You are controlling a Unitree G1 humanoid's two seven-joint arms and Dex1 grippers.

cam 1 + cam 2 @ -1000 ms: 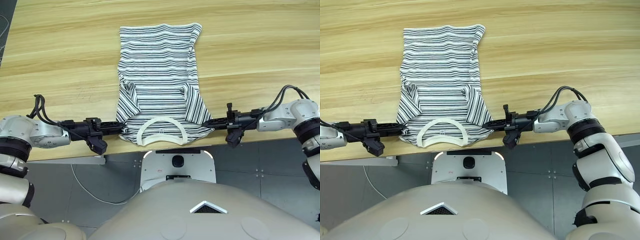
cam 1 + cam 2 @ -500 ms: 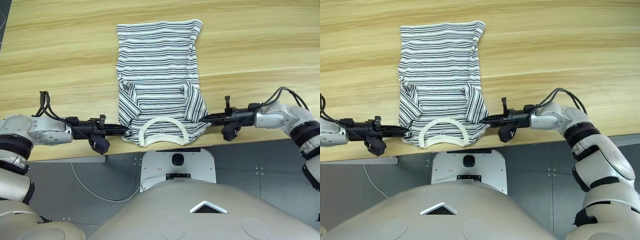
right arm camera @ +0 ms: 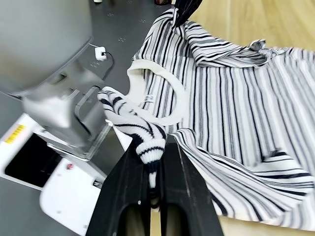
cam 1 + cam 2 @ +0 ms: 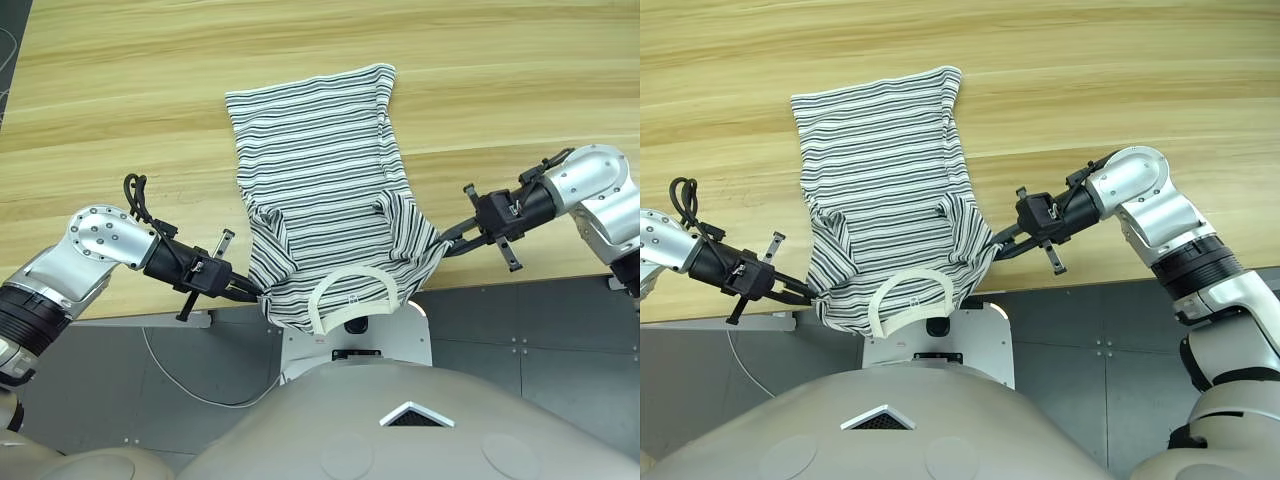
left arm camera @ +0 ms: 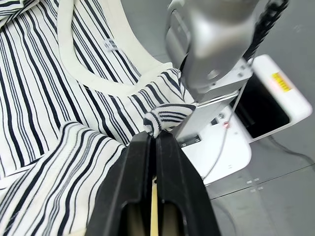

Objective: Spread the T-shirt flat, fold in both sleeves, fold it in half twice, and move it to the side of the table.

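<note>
Striped black-and-white cloth, the T-shirt lies lengthwise on the wooden table in the head views. Its hem is at the far end, its sleeves are folded in, and its shoulder end is held out past the near edge. The left gripper pinches the left shoulder corner and the right gripper the right one, with the cream collar sagging between them.

From the left wrist, the left fingers are closed on a bunched fold of stripes. A small label sits inside the neckline, its print too small to read.

From the right wrist, the right fingers squeeze the other shoulder, and the label is again unreadable.
</note>
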